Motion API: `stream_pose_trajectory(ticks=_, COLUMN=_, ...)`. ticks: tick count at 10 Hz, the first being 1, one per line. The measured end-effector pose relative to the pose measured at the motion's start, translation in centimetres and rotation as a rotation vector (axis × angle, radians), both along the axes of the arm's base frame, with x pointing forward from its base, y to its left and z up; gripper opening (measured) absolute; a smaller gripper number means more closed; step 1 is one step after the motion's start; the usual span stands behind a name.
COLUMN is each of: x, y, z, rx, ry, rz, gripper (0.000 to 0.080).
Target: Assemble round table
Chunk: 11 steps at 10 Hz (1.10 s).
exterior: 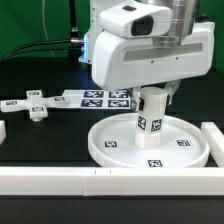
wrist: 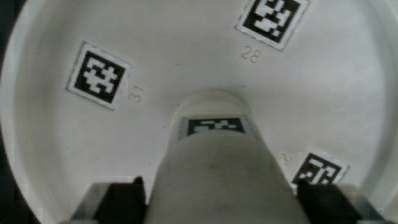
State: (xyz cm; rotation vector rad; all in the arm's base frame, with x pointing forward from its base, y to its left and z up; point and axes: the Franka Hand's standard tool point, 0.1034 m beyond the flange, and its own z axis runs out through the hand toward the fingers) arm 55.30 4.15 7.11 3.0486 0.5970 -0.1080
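One claw (exterior: 152, 94) clamped on leg (exterior: 150, 128) | leg upright just below claw, standing at disc (exterior: 108, 147) centre | foot (exterior: 37, 110) well apart from claw, exterior view's left

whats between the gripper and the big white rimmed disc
The short white plastic cylinder leg stands upright between the gripper and the large white rimmed disc, clearest in the exterior view.

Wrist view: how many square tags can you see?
4. On the disc: one tag, a second cut by the picture's edge, a third beside the leg. A fourth on the leg itself. The leg may hide more.
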Motion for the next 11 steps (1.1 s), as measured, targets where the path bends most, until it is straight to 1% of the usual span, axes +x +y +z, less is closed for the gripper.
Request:
stream_pose_trajectory(ticks=3, x=-0.22, y=-0.08, z=-0.15, rx=0.019, ry=0.000, rz=-0.359, gripper=0.0409)
stream_pose_trajectory(ticks=5, x=-0.26, y=-0.24, z=-0.20, rx=0.049, ry=0.012, rz=-0.587, gripper=0.0409)
stream_pose_trajectory(ticks=10, x=-0.32, y=-0.04, z=-0.21, rx=0.036, ry=0.018, rz=-0.870, gripper=0.0409)
stream_pose_trajectory(ticks=11, x=-0.35, y=-0.01, z=-0.23, rx=0.039, ry=0.022, rz=-0.931, gripper=0.0409)
